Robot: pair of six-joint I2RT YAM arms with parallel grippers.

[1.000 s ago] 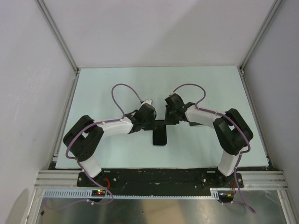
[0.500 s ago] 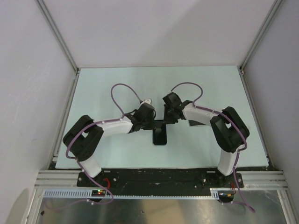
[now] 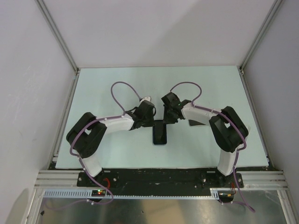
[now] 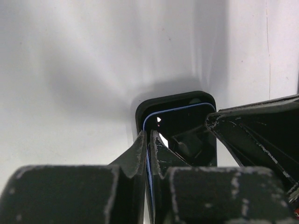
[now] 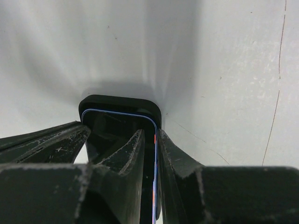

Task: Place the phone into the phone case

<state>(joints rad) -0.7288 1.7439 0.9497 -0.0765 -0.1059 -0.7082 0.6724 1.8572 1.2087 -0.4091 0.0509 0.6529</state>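
Phone (image 3: 160,134) lay in the black phone case (image 4: 174,96) on the table (image 3: 117,79). Left gripper (image 4: 147,140) was nearly closed, nipping one long edge. Right gripper (image 5: 150,137) pinched the opposite edge. Phone likely rigid, slick, fairly light: grip the sides. Case rim probably flexes.

The phone (image 3: 160,134) is seated in the case (image 4: 159,100), which is laid flat on the desk (image 3: 93,93) near its middle. At the far end, its left edge is pinched by the left hand (image 4: 148,151) and its right edge by the right hand (image 5: 150,149).
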